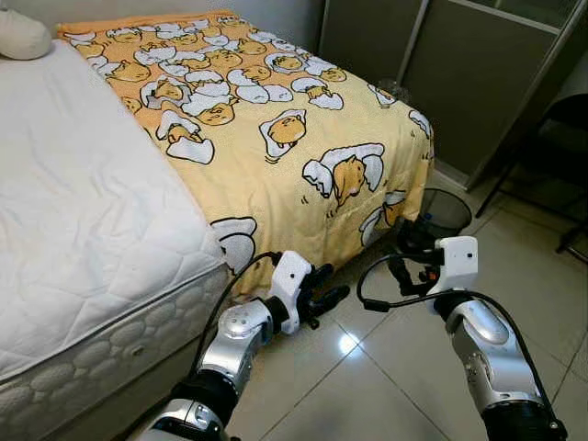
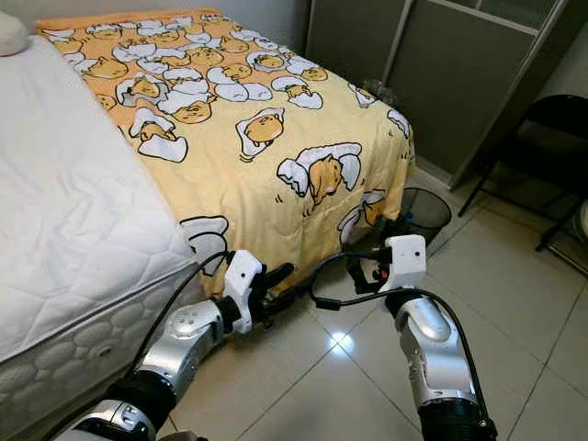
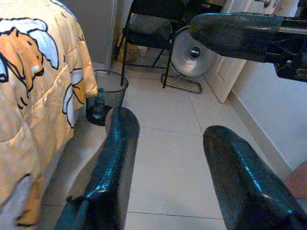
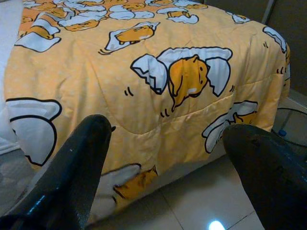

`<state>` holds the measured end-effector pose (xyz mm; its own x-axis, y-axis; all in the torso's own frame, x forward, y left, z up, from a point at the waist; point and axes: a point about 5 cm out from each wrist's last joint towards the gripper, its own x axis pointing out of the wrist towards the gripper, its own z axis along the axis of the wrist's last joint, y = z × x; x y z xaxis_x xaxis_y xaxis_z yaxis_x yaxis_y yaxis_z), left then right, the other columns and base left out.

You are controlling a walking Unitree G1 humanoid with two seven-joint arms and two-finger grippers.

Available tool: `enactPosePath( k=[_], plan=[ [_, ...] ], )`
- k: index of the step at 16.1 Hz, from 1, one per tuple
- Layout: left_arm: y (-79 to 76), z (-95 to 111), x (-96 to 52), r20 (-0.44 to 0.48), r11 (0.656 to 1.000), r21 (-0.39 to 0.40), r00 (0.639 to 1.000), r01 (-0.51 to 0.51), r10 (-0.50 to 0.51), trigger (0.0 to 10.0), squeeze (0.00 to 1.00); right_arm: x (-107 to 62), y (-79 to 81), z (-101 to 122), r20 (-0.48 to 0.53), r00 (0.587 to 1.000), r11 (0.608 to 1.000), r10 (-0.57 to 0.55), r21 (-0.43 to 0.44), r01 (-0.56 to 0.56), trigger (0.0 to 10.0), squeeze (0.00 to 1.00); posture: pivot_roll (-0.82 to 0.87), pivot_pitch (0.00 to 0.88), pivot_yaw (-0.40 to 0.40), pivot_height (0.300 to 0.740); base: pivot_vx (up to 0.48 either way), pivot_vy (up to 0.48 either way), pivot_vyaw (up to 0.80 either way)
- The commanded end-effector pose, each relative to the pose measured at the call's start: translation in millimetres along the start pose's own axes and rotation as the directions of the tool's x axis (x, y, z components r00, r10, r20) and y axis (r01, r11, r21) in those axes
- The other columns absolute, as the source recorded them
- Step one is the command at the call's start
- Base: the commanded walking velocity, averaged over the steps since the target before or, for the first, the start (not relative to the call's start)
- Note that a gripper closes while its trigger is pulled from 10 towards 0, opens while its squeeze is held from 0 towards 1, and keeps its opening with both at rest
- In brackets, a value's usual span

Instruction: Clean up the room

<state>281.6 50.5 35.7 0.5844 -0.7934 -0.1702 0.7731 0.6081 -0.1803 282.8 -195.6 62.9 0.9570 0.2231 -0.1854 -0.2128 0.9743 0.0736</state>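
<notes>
A yellow blanket (image 1: 276, 138) printed with egg cartoons covers the far half of the bed and hangs over its foot end. The near half is bare white mattress (image 1: 83, 202). A black mesh wastebasket (image 1: 446, 211) stands on the floor at the bed's foot corner, with a small plastic bottle (image 3: 99, 103) upright inside it. My left gripper (image 1: 326, 294) is open and empty, low over the tiles by the blanket's hanging edge. My right gripper (image 1: 406, 265) is open too, close to the blanket's corner, short of the wastebasket. Between its fingers (image 4: 72, 163) shows the draped blanket (image 4: 158, 96).
A white pillow (image 1: 20, 35) lies at the head of the bed. Grey wardrobe doors (image 1: 441, 64) stand behind the bed. A black folding chair (image 1: 551, 138) and a floor fan (image 3: 192, 52) are to the right. Glossy floor tiles (image 1: 367, 386) lie under both arms.
</notes>
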Motion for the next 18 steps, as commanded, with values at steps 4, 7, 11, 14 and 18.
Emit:
enactPosePath(
  k=[4, 7, 11, 14, 18],
  plan=[
    [-1.3, 3, 3.0, 0.005, 1.000, -0.005, 1.000, 0.008, -0.008, 10.0, 1.00, 1.0, -0.1, 5, 0.010, 1.000, 1.000, 0.005, -0.011, -0.005, 10.0, 0.00, -0.08, 0.000, -0.071, 0.740, 0.000, 0.000, 0.00],
    [-2.8, 1, 4.1, 0.001, 1.000, -0.009, 1.000, 0.017, -0.017, 10.0, 1.00, 0.5, 0.0, 5, 0.010, 1.000, 1.000, 0.005, -0.013, -0.005, 10.0, 0.00, -0.08, 0.000, -0.068, 0.740, 0.000, 0.000, 0.00],
    [74.5, 67, -49.1, 0.310, 0.738, -0.122, 0.681, -0.664, 0.663, 10.0, 0.00, 18.6, 7.2, 27, 0.159, 0.974, 0.987, -0.161, 0.023, 0.159, 10.0, 0.00, -0.02, 0.000, -0.041, 0.740, 0.000, 0.000, 0.00],
    [76.1, 57, -49.3, 0.263, 0.727, -0.095, 0.687, -0.680, 0.677, 10.0, 0.00, 19.8, 7.6, 29, 0.164, 0.974, 0.988, -0.155, 0.021, 0.154, 10.0, 0.00, -0.02, 0.000, -0.048, 0.740, 0.000, 0.000, 0.00],
    [73.5, 60, -60.7, 0.281, 0.683, -0.063, 0.643, -0.728, 0.712, 10.0, 0.00, 7.0, 4.9, 22, 0.180, 0.964, 0.981, -0.194, 0.015, 0.195, 10.0, 0.00, -0.02, 0.000, -0.046, 0.740, 0.000, 0.000, 0.00]
  ],
)
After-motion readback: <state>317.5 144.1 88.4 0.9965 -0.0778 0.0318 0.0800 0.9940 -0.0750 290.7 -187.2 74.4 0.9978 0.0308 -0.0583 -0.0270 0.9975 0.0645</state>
